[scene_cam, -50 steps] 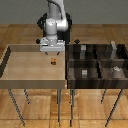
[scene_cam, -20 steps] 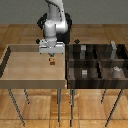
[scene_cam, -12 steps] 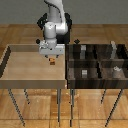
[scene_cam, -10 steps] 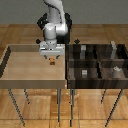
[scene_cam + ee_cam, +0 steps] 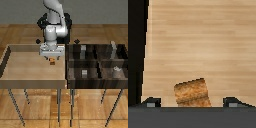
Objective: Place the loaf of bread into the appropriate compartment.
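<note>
The bread [image 5: 192, 92] lies between the tool's [image 5: 52, 61] fingertips [image 5: 151, 102], which sit wide apart, not touching it. It is over the light tray [image 5: 20, 75], near the side next to the dark divided tray [image 5: 95, 62] holding small grey blocks [image 5: 84, 73].

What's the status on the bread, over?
Gripper low over the light tray, jaws either side of the bread; grip unconfirmed. Dark tray beside it, nothing between.
</note>
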{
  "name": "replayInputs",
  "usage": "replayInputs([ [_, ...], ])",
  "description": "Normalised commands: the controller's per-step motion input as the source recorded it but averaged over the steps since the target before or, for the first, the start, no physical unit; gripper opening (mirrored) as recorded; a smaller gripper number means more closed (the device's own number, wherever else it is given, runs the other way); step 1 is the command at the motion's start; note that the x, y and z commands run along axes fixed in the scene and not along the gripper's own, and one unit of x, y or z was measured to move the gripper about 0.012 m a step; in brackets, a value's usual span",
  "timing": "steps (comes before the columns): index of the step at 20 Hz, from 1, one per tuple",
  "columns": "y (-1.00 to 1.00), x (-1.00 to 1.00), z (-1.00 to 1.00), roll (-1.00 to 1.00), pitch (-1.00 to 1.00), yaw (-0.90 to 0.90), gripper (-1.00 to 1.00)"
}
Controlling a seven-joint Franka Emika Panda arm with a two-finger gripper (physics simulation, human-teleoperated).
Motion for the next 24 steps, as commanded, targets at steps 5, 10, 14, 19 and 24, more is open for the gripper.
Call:
replayInputs([
  [5,0.00,0.00,-0.60,0.00,0.00,0.00,1.00],
  [10,0.00,0.00,-0.40,0.00,0.00,0.00,1.00],
  [14,0.00,0.00,0.00,0.00,0.00,0.00,-1.00],
  [19,0.00,0.00,0.00,0.00,0.00,0.00,-1.00],
  [24,0.00,0.00,0.20,0.00,0.00,0.00,-1.00],
])
